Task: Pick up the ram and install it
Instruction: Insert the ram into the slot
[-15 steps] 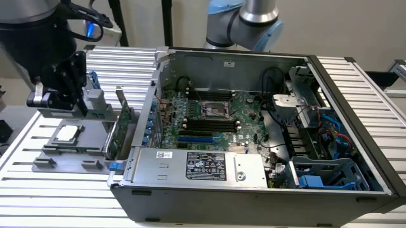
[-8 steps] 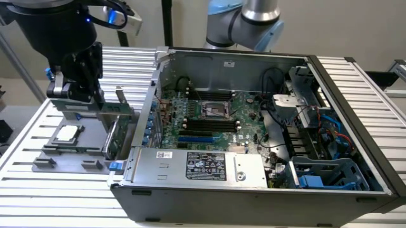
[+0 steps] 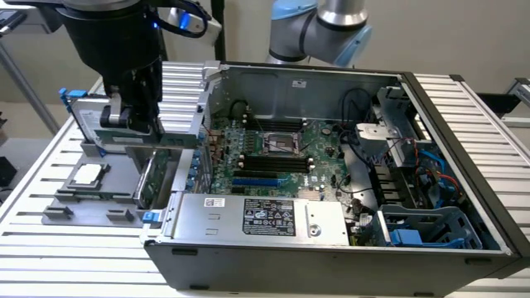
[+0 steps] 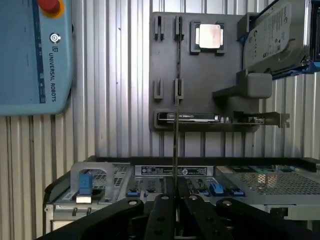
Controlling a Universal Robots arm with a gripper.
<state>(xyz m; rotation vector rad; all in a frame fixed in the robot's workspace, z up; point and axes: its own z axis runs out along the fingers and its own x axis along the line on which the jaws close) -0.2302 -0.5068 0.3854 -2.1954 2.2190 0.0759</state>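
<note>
Upper left in the exterior view, the gripper [image 3: 126, 119] hangs above the gray holder [image 3: 87, 208] beside the open computer [image 3: 331, 256], fingers [image 4: 162, 212] clenched on the thin ram [image 4: 176, 145], seen edge-on.

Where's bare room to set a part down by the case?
Free: table slats in front of the fixture, at the exterior view's left; also the strip between pendant and fixture. Crowded: the fixture, holding CPU, card and drive with the tool above it, and the case interior.
</note>
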